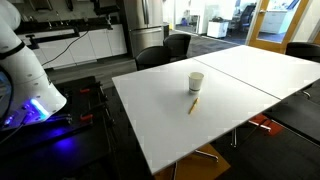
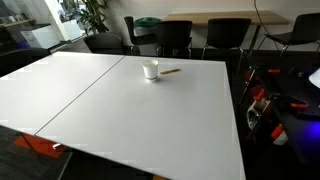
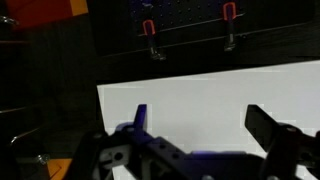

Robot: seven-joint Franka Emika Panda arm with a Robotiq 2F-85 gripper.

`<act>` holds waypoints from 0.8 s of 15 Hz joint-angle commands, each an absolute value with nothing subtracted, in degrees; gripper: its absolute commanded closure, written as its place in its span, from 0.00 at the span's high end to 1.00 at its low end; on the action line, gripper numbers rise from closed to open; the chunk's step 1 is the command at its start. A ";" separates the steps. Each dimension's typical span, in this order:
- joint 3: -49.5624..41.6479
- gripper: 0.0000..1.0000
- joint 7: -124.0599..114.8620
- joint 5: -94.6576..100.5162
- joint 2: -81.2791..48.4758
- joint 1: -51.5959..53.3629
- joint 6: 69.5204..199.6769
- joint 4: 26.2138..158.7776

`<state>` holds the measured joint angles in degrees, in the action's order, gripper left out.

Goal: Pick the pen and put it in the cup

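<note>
The white cup point(image 1: 196, 81) stands upright on the white table point(image 1: 240, 110); it also shows in an exterior view point(image 2: 151, 69). The thin yellowish pen point(image 1: 193, 103) lies flat on the table just in front of the cup, and beside the cup in an exterior view point(image 2: 171, 70). In the wrist view my gripper point(image 3: 200, 125) is open and empty, its two dark fingers spread wide over the near edge of the table point(image 3: 200, 95). The cup and pen are out of the wrist view. Only the arm's white base point(image 1: 25, 75) shows in an exterior view.
Dark chairs point(image 1: 165, 50) stand at the table's far side, and more chairs point(image 2: 175, 35) line the back. A seam point(image 2: 90, 90) joins two tabletops. Red clamps point(image 3: 150, 30) hang on a dark panel beyond the table. Cables and gear point(image 2: 285, 105) lie near the robot base.
</note>
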<state>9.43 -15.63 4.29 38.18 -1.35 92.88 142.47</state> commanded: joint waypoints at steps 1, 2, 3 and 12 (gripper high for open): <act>7.03 1.00 -11.64 6.01 39.16 -0.31 94.36 142.69; 6.40 1.00 -10.49 6.56 39.31 -0.47 94.77 142.66; 5.67 1.00 -8.88 7.63 39.21 -0.62 94.79 142.45; -5.25 1.00 8.10 19.27 37.90 -2.53 107.12 142.57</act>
<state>-2.77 3.31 16.00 38.69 -1.50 102.19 142.35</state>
